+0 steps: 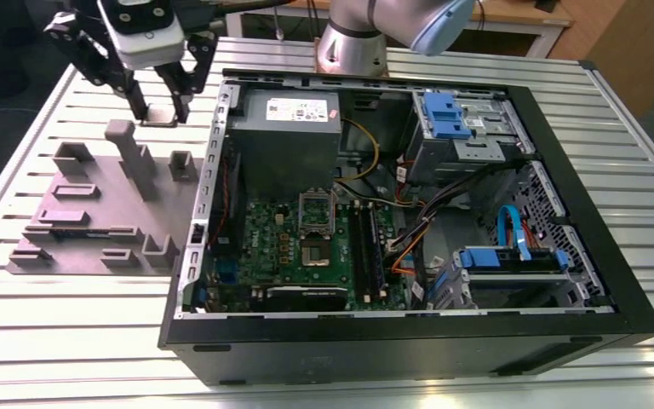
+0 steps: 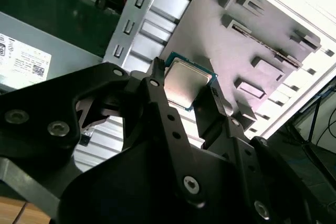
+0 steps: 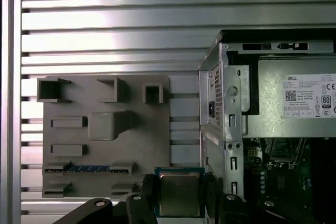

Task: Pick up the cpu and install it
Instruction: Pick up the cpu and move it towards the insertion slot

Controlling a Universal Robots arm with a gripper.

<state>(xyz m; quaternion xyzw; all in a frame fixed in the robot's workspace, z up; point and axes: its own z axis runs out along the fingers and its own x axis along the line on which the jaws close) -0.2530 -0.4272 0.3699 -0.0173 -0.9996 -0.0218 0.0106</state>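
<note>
Pick-up looks done: the gripper [image 1: 159,111] has its jaws clamped on the one cpu [image 2: 185,81], held up off the slatted surface [image 1: 54,341], by the edge of the single grey fixture block [image 1: 88,213], beside the one open computer case [image 1: 599,256]. I'd say installing calls for squaring it over the socket [image 1: 317,253].

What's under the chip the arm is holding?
The square silvery chip, clamped in the black end effector, hangs over the slatted metal table at the edge of the grey moulded plate. The spot directly beneath is hidden by the chip.
</note>
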